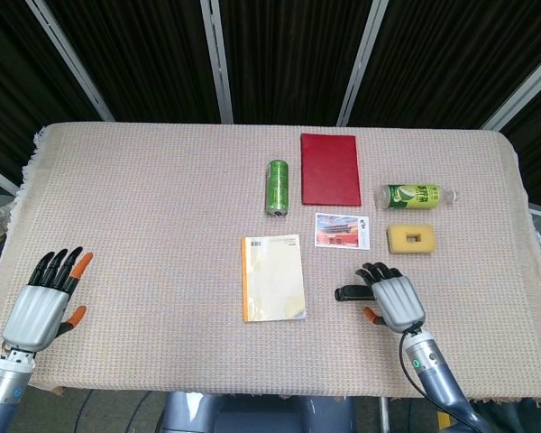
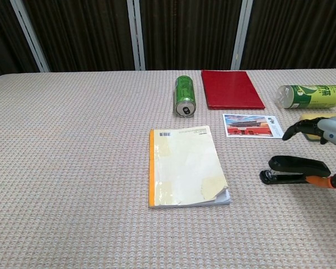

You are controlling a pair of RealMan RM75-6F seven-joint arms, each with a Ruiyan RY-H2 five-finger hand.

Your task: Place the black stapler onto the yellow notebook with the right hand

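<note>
The black stapler [image 1: 350, 292] [image 2: 294, 169] lies flat on the cloth, right of the yellow notebook [image 1: 273, 277] [image 2: 185, 165], which lies closed with its orange spine to the left. My right hand [image 1: 392, 299] [image 2: 326, 147] hovers over the stapler's right end with its fingers spread, hiding that end in the head view. In the chest view its orange-tipped thumb lies along the stapler's near side and the other fingers arch above the far side; nothing is gripped. My left hand [image 1: 43, 302] hovers open at the front left of the table, outside the chest view.
A green can [image 1: 277, 187] and a red book [image 1: 330, 168] lie at the back. A postcard [image 1: 342, 229], a yellow sponge [image 1: 411, 237] and a green bottle [image 1: 417, 194] lie just beyond the stapler. The table's front edge runs close behind both hands.
</note>
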